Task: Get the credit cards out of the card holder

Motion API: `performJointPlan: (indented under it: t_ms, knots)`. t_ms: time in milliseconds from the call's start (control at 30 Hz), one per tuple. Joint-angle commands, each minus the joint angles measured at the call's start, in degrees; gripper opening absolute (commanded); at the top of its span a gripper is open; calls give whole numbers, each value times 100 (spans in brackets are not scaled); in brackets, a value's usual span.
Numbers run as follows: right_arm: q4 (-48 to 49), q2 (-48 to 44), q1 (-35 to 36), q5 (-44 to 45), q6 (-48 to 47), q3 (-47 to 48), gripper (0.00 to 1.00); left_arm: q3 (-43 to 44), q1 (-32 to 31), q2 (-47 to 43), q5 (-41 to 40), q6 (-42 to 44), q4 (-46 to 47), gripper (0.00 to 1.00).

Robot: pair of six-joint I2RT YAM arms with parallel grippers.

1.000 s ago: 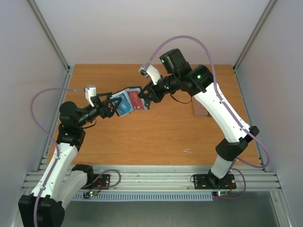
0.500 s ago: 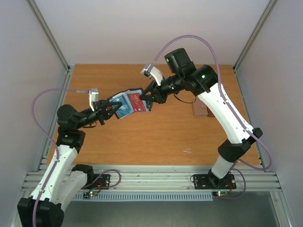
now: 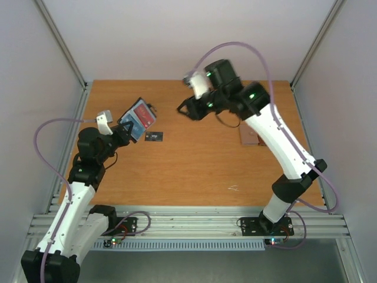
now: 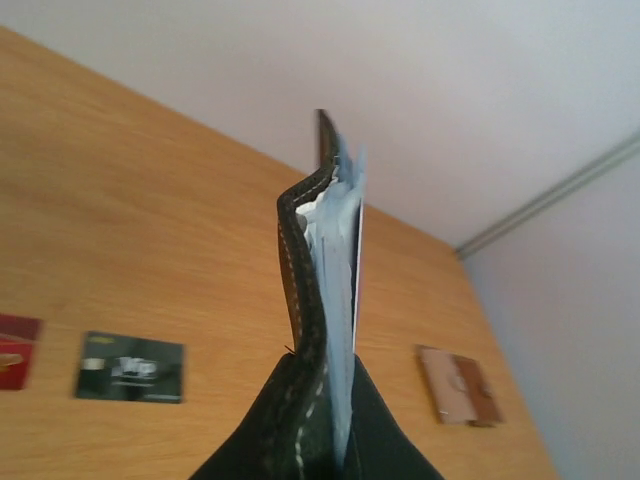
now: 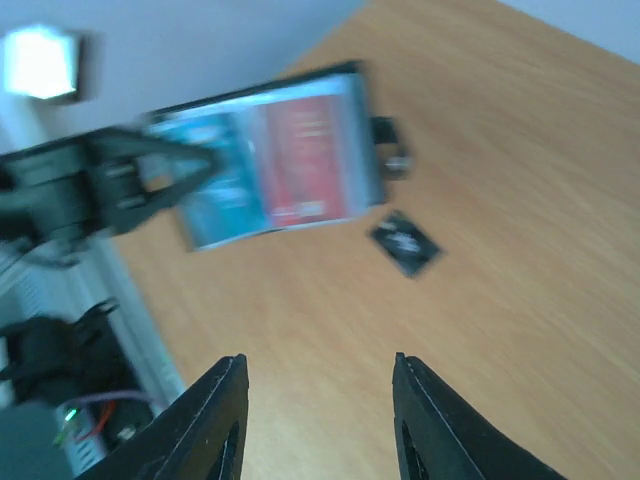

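Holder: the small black folding card holder [image 3: 140, 114] with pale blue-grey pockets hung in the air over the far-left part of the orange-brown wooden table [image 3: 194, 165].
Left fingers: your left gripper [image 3: 128, 127] was clenched on the holder's near end. The left wrist view showed the holder edge-on, standing straight out from the jaws.
Right fingers: your right gripper [image 3: 187, 109] was parted and carried nothing.
Cards inside: a dark red plastic card [image 5: 305, 165] and bright blue cards [image 5: 225, 200] sat in the pockets, faces turned toward the right wrist camera.
Card out: a thin black card [image 3: 154, 137] lay flat on the table, near the holder and between your two grippers.
Bearing: the holder lay to the left of the right fingers and apart from them. Its long axis ran out from the left jaws toward the far right. Your right arm was the free one, so it would have to cross back.
Change: half a second before, the right gripper was against the holder's right edge nearer mid-table, and the holder hid the black card's spot on the wood. The left arm had since swung the holder back leftward and the right gripper had drawn off.
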Motion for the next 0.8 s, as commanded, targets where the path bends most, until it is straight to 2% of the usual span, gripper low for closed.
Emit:
performJointPlan:
  t_ms: [0,67,100,233,333,433,767]
  knots:
    - [572,-215,1342,-431,-913,126,42,385,22,-79,-989,623,-581,0]
    - [943,85,1405,-1744,-643,51,40,351,15,-91,-677,650,-366,0]
    - [1088,256,1406,-2081,-338,52,37,291,15,-132,-432,581,-114,0]
    - [1863,510,1308,-2608,402,-285,34,-32,24,-321,513,-434,1477,0]
    - [3227,427,891,-3187,1347,-1061,32,-29,24,-309,1119,-803,1978,0]
    - [4958,390,450,-3719,2818,-1870,26,-74,17,-312,1626,-660,2216,0]
    - [3300,743,484,-3153,1558,-1260,27,20,15,-307,2327,-975,2910,0]
